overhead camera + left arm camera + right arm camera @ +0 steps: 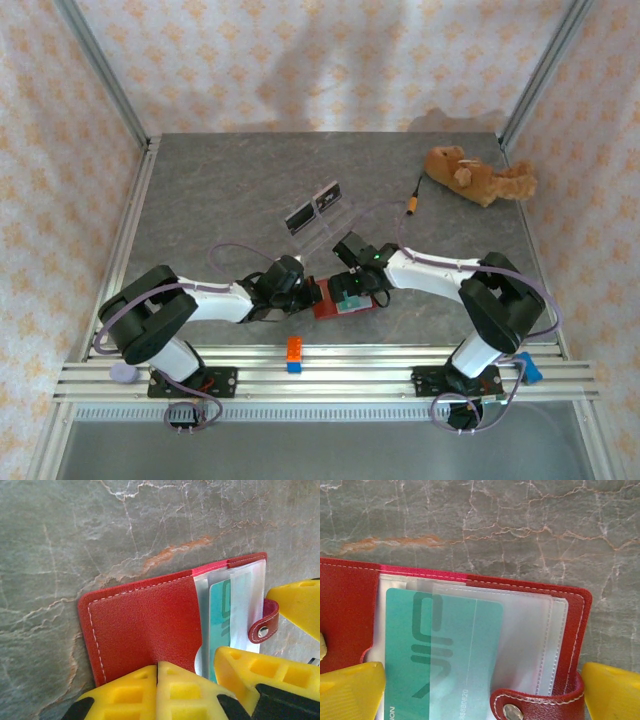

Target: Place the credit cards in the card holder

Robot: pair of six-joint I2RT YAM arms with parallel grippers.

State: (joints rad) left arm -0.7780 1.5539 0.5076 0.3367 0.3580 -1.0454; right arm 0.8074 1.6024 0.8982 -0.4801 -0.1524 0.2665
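White-and-black arms [215, 298] trail looping lilac cables [235, 248] (the gripper fingers [185, 697] are yellow, ribbed).

card holder [140, 625]: grained red leather-look, frosted plastic sleeves [530, 630] | teal card [405, 645]: smooth plastic | table [100, 530]: matt veined stone-look

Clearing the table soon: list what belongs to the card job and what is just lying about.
Job in hand:
- red card holder
- teal card inside it
- two dark cards on the clear stand

Lying about:
- plush toy
- orange and blue block
- orange-handled screwdriver
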